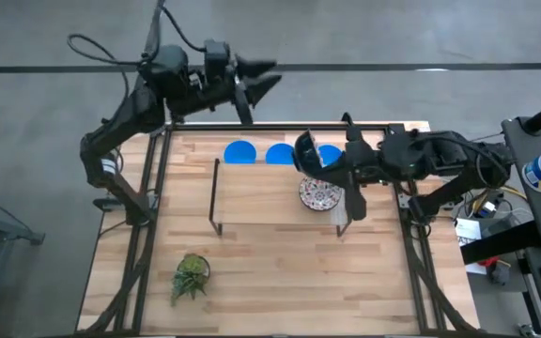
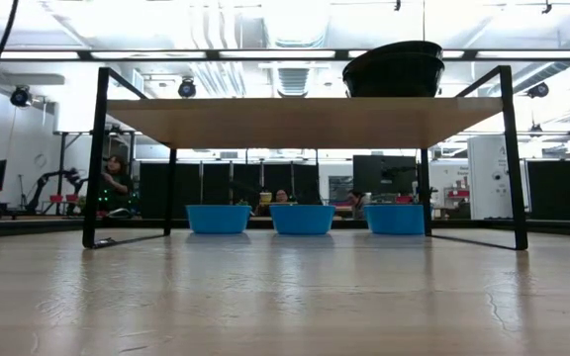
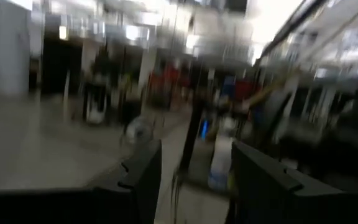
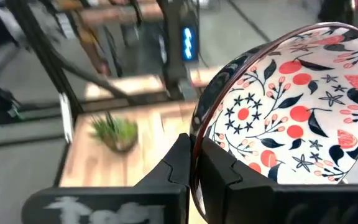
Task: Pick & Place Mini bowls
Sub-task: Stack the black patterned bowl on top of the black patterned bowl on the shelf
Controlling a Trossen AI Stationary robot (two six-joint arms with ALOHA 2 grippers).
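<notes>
The right gripper point(image 4: 194, 168), fingers clamped on the rim of a white round mini bowl with red-and-dark floral pattern point(image 4: 291, 112), carries it tilted above the wooden shelf point(image 1: 270, 202), so I judge lowering comes next, perhaps onto the patterned bowls point(image 1: 319, 194) stacked just below the gripper.

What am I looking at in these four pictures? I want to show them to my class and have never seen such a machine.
Two dark robot arms work at a wooden table. One picture looks straight down, one looks level across the tabletop, and two come from cameras on the arms' wrists. A small shelf stands on the table. Three blue bowls sit in a row beneath its far side, and patterned bowls sit on top of it. A green plant lies near the front. The right gripper pinches the rim of a patterned bowl, held on edge above the shelf. The left gripper is moving, partly open, beyond the table's far edge.
</notes>
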